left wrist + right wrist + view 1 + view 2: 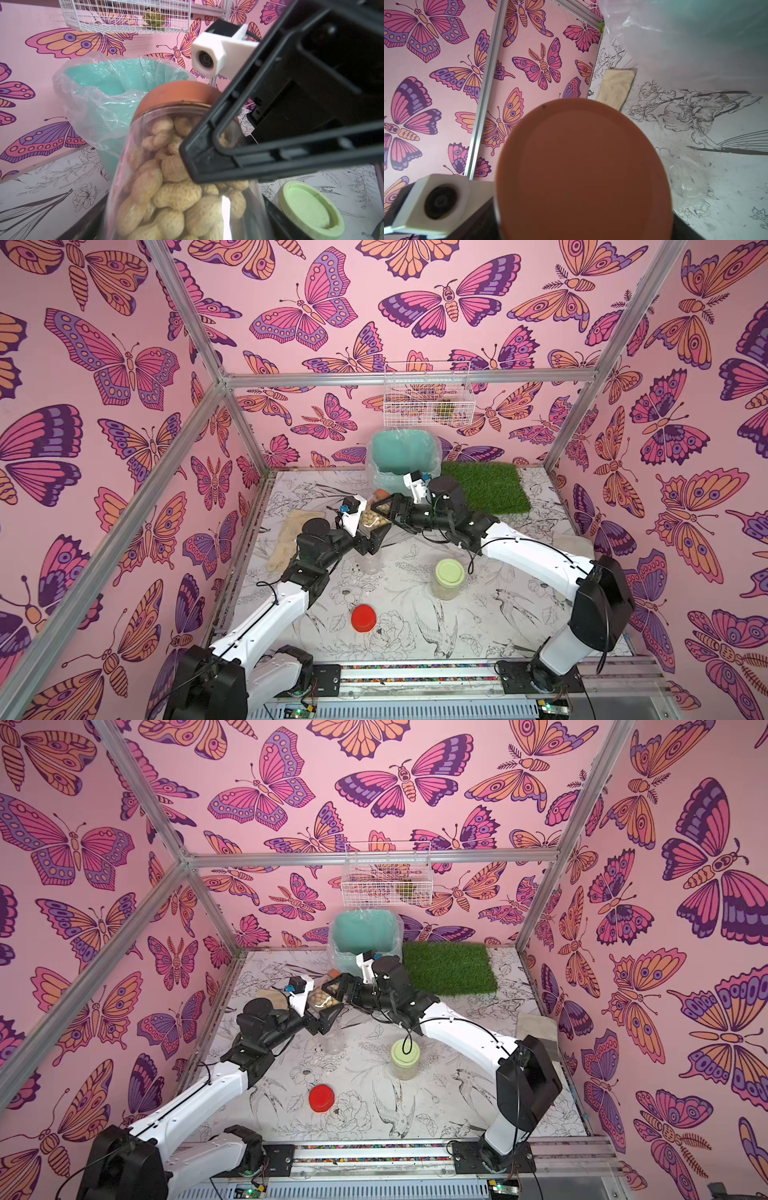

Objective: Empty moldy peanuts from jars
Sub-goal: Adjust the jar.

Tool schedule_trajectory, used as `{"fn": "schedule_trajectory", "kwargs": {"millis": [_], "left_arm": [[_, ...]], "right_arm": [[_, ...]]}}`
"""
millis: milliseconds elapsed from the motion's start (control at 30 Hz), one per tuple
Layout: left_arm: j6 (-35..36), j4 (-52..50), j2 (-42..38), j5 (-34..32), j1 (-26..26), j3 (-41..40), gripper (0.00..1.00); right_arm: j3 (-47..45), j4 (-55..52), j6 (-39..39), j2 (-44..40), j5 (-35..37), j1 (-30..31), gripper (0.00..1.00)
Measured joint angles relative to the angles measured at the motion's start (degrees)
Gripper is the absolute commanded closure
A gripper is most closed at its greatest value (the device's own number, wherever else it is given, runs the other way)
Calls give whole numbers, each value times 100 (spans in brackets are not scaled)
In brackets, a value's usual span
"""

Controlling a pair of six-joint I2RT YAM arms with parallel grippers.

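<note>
At centre frame in both top views, just below liner-draped teal bin (403,452): brown-lidded jar (376,514) packed with in-shell peanuts (172,197), tilted, lid end toward bin, clamped round its body by left gripper (371,527), jaws closed on jar wall. Right gripper (388,506) astride brown lid (583,166), jaws spread wide; contact with lid not discernible. Lower in frame on floral-print table (478,614): lidless clear jar (372,562), upright green-lidded jar (449,578), loose red lid (363,618).
</note>
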Motion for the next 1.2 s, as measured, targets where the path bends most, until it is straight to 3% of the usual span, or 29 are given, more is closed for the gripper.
{"fn": "schedule_trajectory", "kwargs": {"millis": [267,567,767,1000,1067,1167,1200], "left_arm": [[-9,-59,66,79,-74,0,100],[-13,-87,66,44,-133,0,100],[-35,-111,68,-35,-142,0,100],[-24,-111,68,-98,-144,0,100],[-4,-138,68,-129,-146,0,93],[13,-164,66,-166,-157,0,76],[13,-170,66,-175,-164,0,70]], "right_arm": [[168,-455,-302,0,291,42,2],[273,-562,-310,35,444,81,15],[293,-535,-295,72,439,94,34],[201,-334,-291,72,452,101,69],[149,-234,-293,72,450,101,80],[116,-179,-297,70,450,101,100],[105,-168,-297,70,450,101,100]]}}
